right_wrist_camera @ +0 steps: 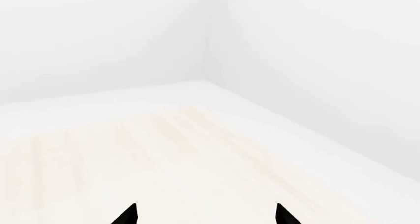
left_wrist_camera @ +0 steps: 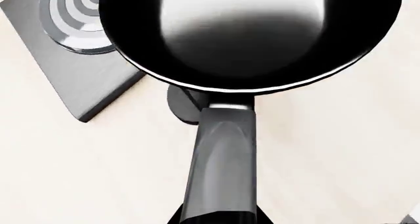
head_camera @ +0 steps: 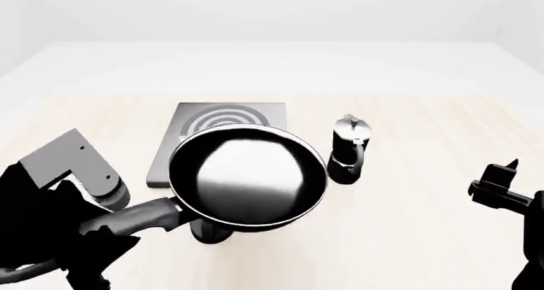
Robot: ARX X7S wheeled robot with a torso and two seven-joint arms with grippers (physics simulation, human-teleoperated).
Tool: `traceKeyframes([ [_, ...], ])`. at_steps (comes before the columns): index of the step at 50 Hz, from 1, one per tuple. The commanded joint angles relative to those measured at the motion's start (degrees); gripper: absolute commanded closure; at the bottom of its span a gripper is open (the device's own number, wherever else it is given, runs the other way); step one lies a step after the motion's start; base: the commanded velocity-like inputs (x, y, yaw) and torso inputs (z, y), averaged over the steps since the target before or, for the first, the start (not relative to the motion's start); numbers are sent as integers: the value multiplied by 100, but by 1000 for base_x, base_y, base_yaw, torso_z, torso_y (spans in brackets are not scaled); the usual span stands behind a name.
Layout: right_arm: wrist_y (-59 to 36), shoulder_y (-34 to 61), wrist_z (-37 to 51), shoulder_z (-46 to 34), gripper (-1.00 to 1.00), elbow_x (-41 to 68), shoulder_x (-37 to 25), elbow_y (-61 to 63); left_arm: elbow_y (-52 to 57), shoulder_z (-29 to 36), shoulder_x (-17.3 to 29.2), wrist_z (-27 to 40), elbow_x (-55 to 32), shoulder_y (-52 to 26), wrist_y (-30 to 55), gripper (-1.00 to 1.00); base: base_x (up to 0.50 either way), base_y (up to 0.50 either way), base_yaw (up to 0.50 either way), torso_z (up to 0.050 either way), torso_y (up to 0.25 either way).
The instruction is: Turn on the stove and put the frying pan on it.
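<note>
The left gripper has its fingers closed around the handle of the frying pan, holding it lifted above the pale bench and overlapping the near edge of the stove. A moka pot stands just right of the stove. The right gripper hangs apart, its 2 fingers spread and holding nothing.

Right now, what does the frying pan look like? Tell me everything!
The frying pan is round, shallow and black, with a shiny pale inside, a thin silver rim and nothing in it. Its long dark handle runs back to the left gripper, which holds it up in the air, partly over the grey stove.
</note>
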State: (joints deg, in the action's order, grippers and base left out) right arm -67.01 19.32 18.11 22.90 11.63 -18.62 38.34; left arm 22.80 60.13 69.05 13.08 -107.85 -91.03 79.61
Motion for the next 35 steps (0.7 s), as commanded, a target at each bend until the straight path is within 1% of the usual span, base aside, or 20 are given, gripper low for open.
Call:
traceKeyframes([
  [1,40,-13,14,-21,-100,6,2,-31,-1430,-38,-627,637,143,-260,-709,100,0,0,0,0,0],
  [2,62,-11,9,-17,-100,12,9,-47,-1729,33,-838,818,139,-339,-685,100,0,0,0,0,10],
  [5,66,1,15,-45,-100,14,13,-60,-2176,104,-1124,1091,-17,-394,-765,100,0,0,0,0,0],
  [6,66,22,18,-63,-100,15,11,-74,-2445,113,-1329,1101,29,-440,-837,100,0,0,0,0,0],
  [10,57,47,21,-87,-100,24,6,-76,-2950,145,-1770,957,197,-558,-911,100,0,0,0,4,3],
  [13,83,40,18,-80,-100,28,7,-99,-3188,188,-1974,861,406,-647,-935,100,0,0,0,0,0],
  [18,69,71,21,-93,-100,45,8,-96,-3868,300,-2457,469,893,-754,-1106,100,0,0,0,0,2],
  [25,59,89,18,-66,-100,67,-3,-89,-4518,522,-2937,-39,1521,-715,-1401,100,0,0,0,0,2],
  [35,140,22,6,-34,-100,82,9,-122,-5242,863,-3388,-537,2178,-342,-1883,100,0,0,0,0,2],
])
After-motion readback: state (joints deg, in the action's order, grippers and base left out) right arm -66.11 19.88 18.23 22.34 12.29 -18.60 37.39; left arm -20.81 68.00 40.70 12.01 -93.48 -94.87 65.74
